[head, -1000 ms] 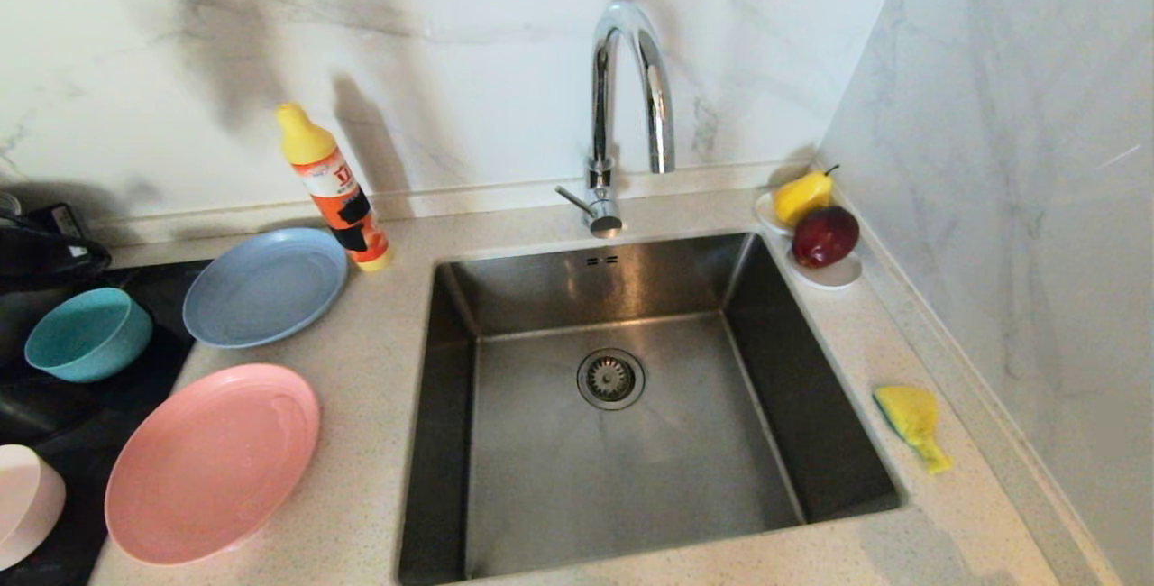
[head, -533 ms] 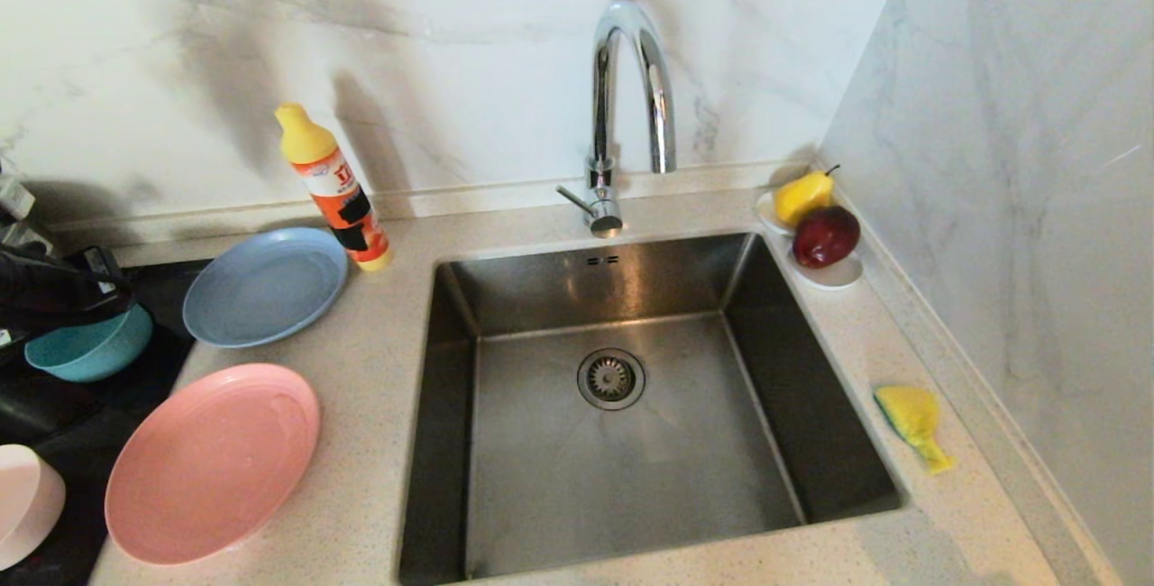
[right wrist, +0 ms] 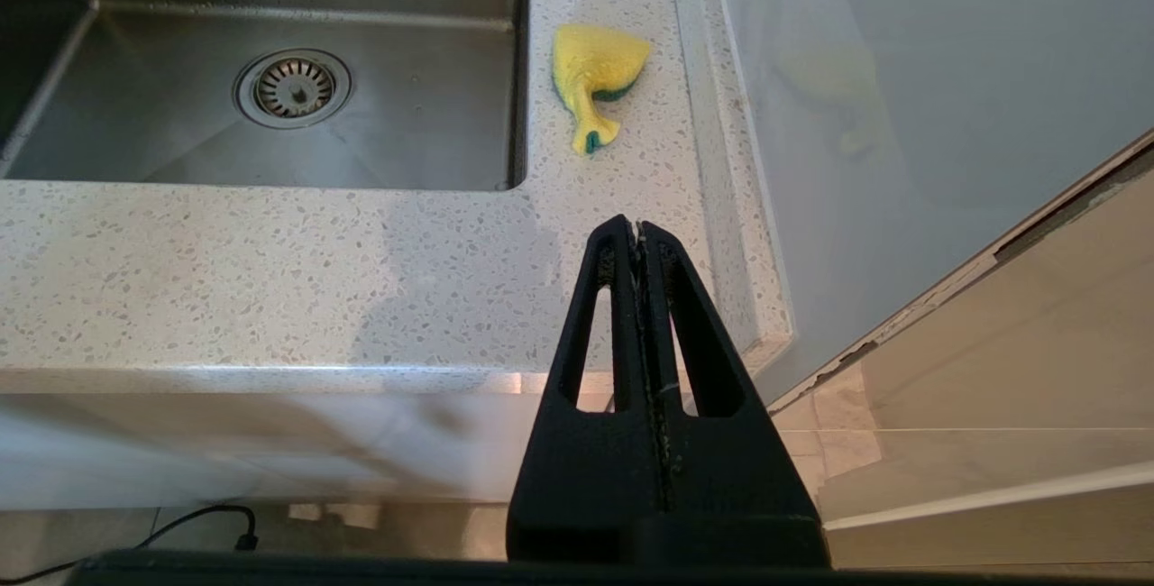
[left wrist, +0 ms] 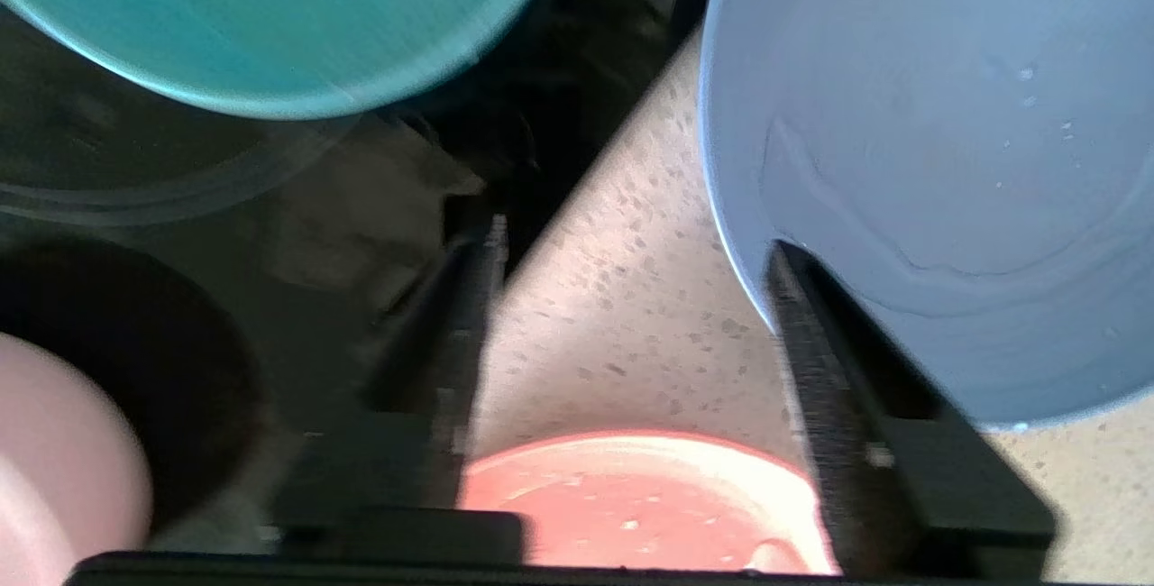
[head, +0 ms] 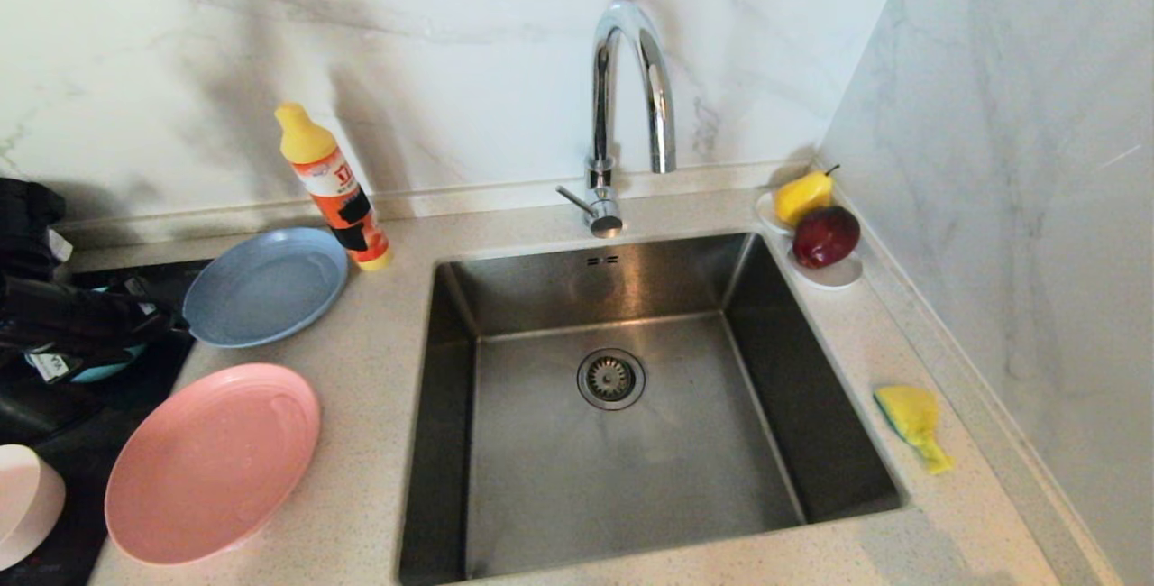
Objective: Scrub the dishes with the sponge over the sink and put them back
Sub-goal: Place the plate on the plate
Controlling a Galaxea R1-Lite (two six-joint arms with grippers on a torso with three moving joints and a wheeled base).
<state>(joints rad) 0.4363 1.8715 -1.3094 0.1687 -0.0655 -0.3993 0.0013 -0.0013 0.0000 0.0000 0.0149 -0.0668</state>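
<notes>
Count, head view: four dishes left of the sink. I log one grey-blue plate, one salmon-pink plate, one teal bowl mostly hidden under my left arm, and one pale pink-white bowl cut by the frame edge. Both plates lie on the speckled counter; both bowls sit on the black surface to the far left. One sponge, yellow with a green layer, lies on the counter right of the sink, near the wall. Also one tap, one orange bottle, and one white saucer carrying one pear and one apple.

The left gripper shows clearly only in its wrist view: jaws spread apart, holding nothing, one fingertip overlapping the grey-blue plate's rim, the other over the edge of the black surface, bare counter between them. From the head I see just the dark arm reaching in low from the left, pointing steeply down, tip at that plate's near-left edge.

The right gripper appears only in its own wrist view: fingers pressed together, empty, parked in front of the counter edge, well short of the sponge.
</notes>
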